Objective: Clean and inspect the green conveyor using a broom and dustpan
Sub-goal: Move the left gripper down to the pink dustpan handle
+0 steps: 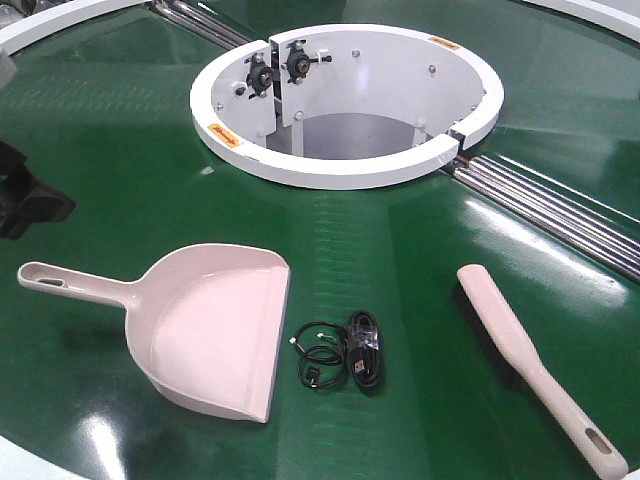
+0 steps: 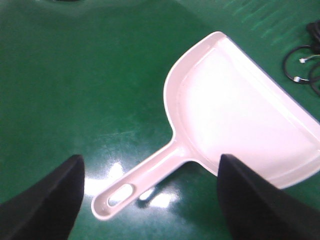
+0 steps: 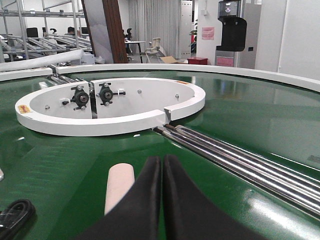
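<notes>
Dustpan [image 1: 205, 330] lies flat on the green conveyor [image 1: 400, 250], its mouth toward a loose black cable [image 1: 345, 360], with the broom [image 1: 510, 330] well apart on the cable's far side. Left gripper [image 2: 150, 159] hangs over the dustpan's thin handle, jaws spread wide and empty. Coming down off-centre, a finger could press the handle and skid it across the glossy belt. Right gripper [image 3: 161, 160] has its fingers pressed together on nothing, with the broom's end well below and ahead of them, so descending without parting them would likely shove the brush aside. Swept carelessly, the cable's loops may snag the bristles or slide toward the steel rollers [image 1: 560, 215].
</notes>
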